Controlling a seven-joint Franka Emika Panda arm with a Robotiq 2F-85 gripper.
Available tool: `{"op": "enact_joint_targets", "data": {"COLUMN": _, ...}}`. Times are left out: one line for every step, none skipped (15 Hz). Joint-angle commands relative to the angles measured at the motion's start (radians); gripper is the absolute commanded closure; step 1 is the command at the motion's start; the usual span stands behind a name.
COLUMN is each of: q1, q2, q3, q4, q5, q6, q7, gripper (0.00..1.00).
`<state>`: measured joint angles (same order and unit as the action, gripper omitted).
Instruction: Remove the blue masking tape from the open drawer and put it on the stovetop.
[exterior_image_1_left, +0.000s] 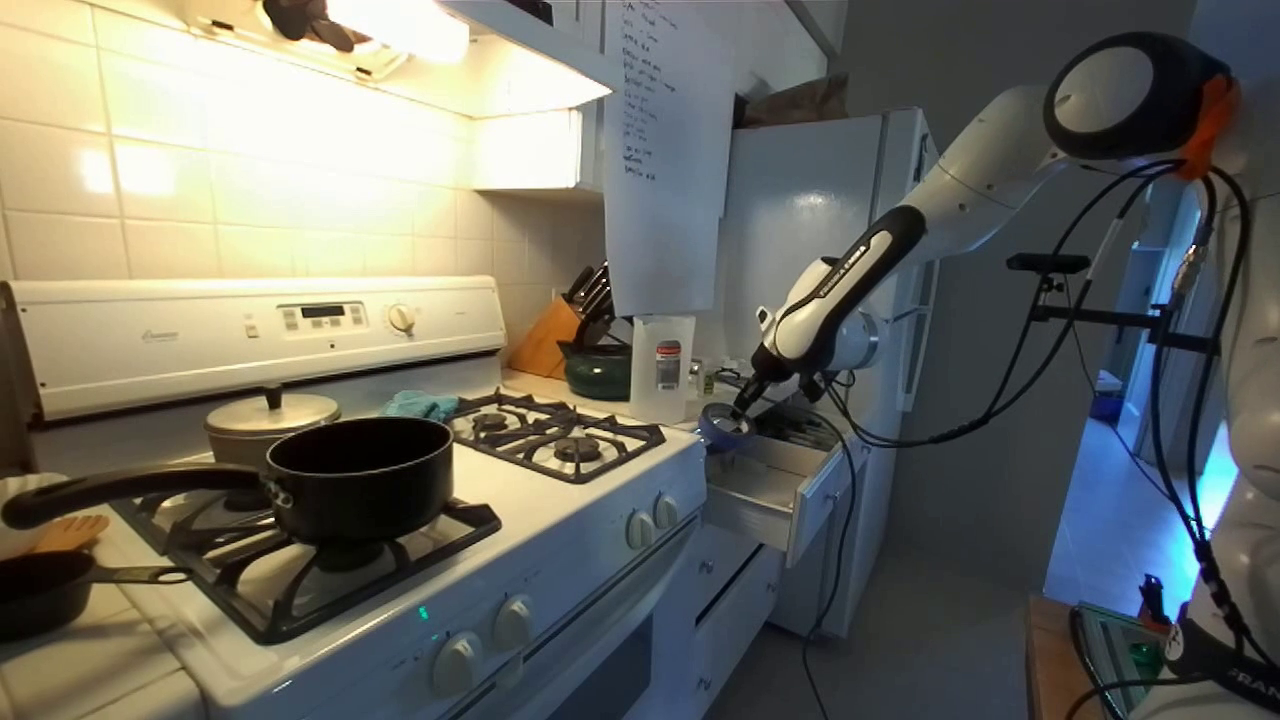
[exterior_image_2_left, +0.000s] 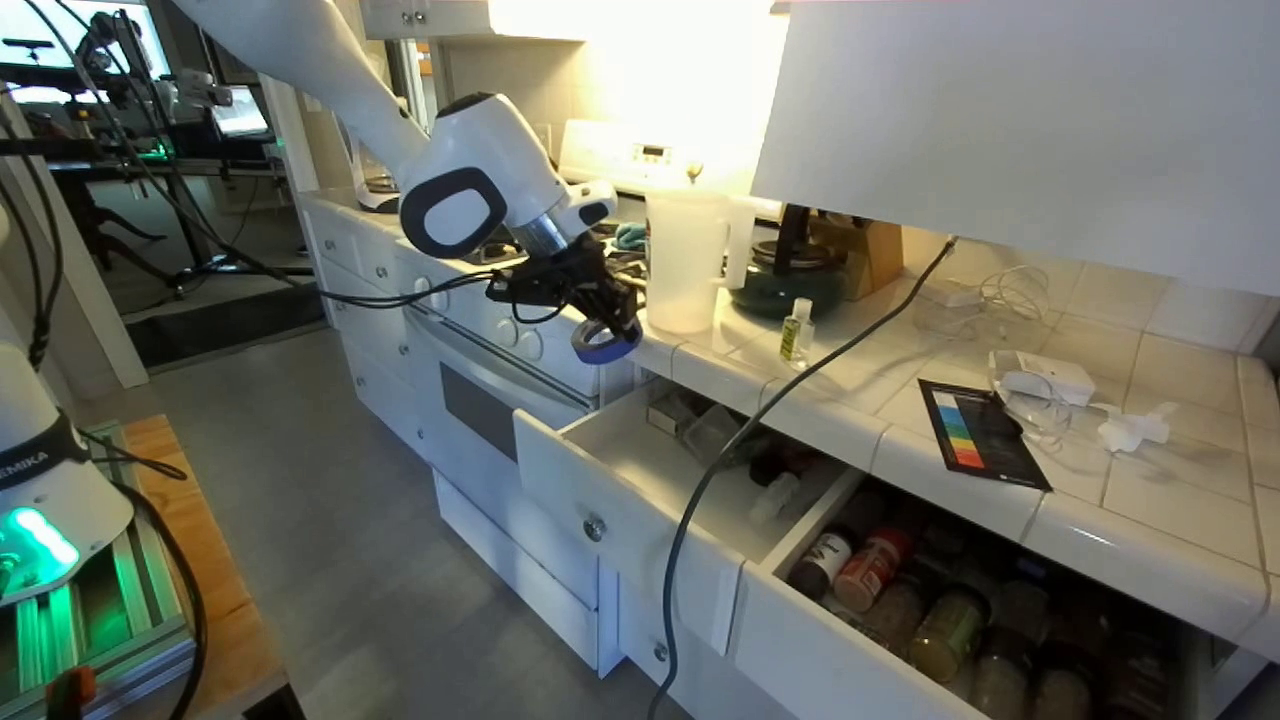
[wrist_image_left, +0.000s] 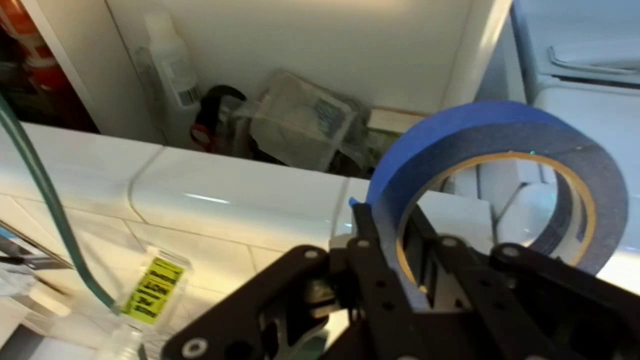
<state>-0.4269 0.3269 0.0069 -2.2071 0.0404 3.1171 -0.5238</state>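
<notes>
While my gripper (wrist_image_left: 390, 215) pinches one wall of the blue masking tape (wrist_image_left: 500, 127), its jaws stand only that wall's thickness apart; I hold the tape midair, near but outside the open drawer (exterior_image_2_left: 640, 540).

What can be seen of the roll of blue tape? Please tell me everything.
The roll of blue tape is a ring, bright blue outside, greyer blue on the side face, with a thin tan inner rim that looks like cardboard. The gripper holds it by its wall, one finger inside the ring, one outside. It hangs tilted, out of the open drawer nearest the stove and not yet on the stovetop. Nothing else clearly touches it.
</notes>
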Motion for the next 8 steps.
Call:
{"op": "enact_joint_targets", "data": {"q1": 0.024, "q2": 0.009, "q3": 0.056, "q4": 0.011, "q5": -0.017, "q6": 0.038, "q7": -0.034, "gripper": 0.95}}
{"op": "enact_joint_targets", "data": {"q1": 0.030, "q2": 0.011, "q3": 0.074, "q4": 0.013, "q5": -0.018, "q6": 0.046, "q7": -0.045, "gripper": 0.95}}
{"op": "enact_joint_targets", "data": {"q1": 0.042, "q2": 0.013, "q3": 0.083, "q4": 0.020, "q5": -0.022, "q6": 0.051, "q7": -0.054, "gripper": 0.95}}
{"op": "enact_joint_targets", "data": {"q1": 0.052, "q2": 0.016, "q3": 0.092, "q4": 0.025, "q5": -0.028, "q6": 0.060, "q7": -0.066, "gripper": 0.95}}
{"op": "enact_joint_targets", "data": {"q1": 0.060, "q2": 0.022, "q3": 0.105, "q4": 0.041, "q5": -0.033, "q6": 0.057, "q7": -0.080, "gripper": 0.95}}
{"op": "enact_joint_targets", "data": {"q1": 0.079, "q2": 0.026, "q3": 0.100, "q4": 0.057, "q5": -0.041, "q6": 0.055, "q7": -0.086, "gripper": 0.95}}
{"op": "enact_joint_targets", "data": {"q1": 0.104, "q2": 0.035, "q3": 0.097, "q4": 0.090, "q5": -0.049, "q6": 0.040, "q7": -0.092, "gripper": 0.95}}
{"op": "enact_joint_targets", "data": {"q1": 0.116, "q2": 0.039, "q3": 0.103, "q4": 0.113, "q5": -0.052, "q6": 0.036, "q7": -0.102, "gripper": 0.95}}
